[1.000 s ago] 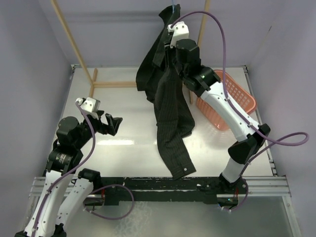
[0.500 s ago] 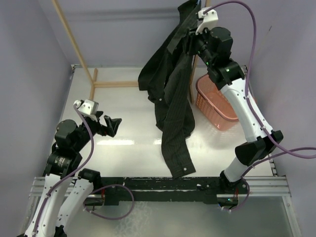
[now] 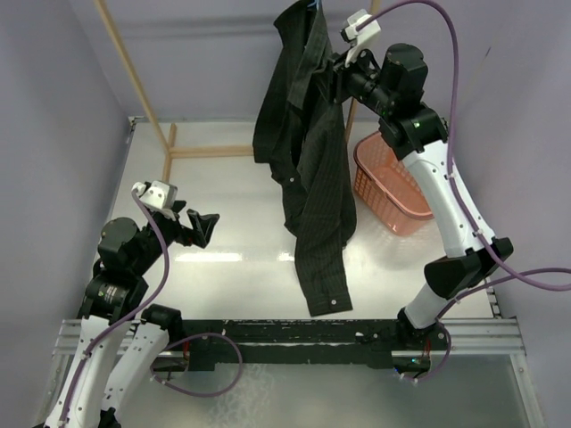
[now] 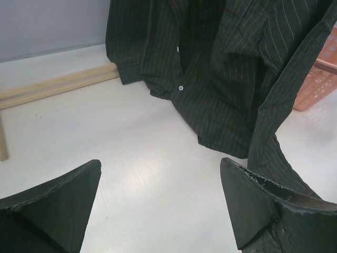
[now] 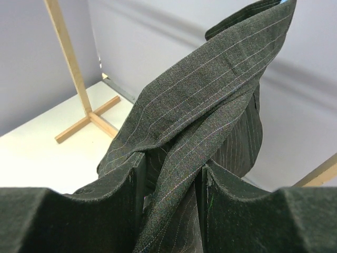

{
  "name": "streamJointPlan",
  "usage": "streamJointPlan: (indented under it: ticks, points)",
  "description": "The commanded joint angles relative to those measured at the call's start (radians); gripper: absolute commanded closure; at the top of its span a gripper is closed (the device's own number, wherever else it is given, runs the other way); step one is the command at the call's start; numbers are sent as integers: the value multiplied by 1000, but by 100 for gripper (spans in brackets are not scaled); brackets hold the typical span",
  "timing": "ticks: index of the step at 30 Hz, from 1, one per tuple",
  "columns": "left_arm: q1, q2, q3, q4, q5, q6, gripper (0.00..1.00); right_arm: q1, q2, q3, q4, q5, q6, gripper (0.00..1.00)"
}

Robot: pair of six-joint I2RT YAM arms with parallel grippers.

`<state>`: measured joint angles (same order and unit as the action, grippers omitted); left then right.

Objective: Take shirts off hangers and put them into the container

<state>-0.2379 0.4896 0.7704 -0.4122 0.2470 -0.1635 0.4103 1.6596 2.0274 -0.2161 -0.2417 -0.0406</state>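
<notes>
The dark pinstriped shirt (image 3: 312,178) hangs high over the table from the top of the view, its long tail reaching down near the front edge. A sliver of the light-blue hanger (image 3: 314,4) shows above the collar; the rest is hidden in the cloth. My right gripper (image 3: 334,76) is raised beside the shirt's top, shut on a fold of the shirt (image 5: 210,89) that runs between its fingers (image 5: 171,168). The pink basket (image 3: 385,194) stands at the right, under that arm. My left gripper (image 3: 207,227) is open and empty, low at the left, facing the shirt (image 4: 221,68).
The wooden rack's post (image 3: 134,80) and foot (image 3: 205,152) stand at the back left, also in the left wrist view (image 4: 52,87) and right wrist view (image 5: 68,58). Purple walls close in at the left, back and right. The basket's corner (image 4: 321,74) shows behind the shirt.
My right arm rose and swung right, carrying the shirt's upper part up; the shirt's top then settled back left and the tail hangs straighter. The left arm barely moved.
</notes>
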Motion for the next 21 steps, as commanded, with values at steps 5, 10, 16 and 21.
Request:
streamJointPlan:
  ticks: [5,10,16,21]
  points:
    - [2,0,4,54,-31,18,2,1,-92,89,-53,-273,-49,100]
    - [2,-8,2,60,-38,19,2,1,-214,-36,-24,-436,18,100]
    - [2,-3,5,101,-61,13,2,2,-352,-163,30,-598,83,100]
    - [2,56,34,227,-56,4,3,1,-446,-296,136,-554,98,100]
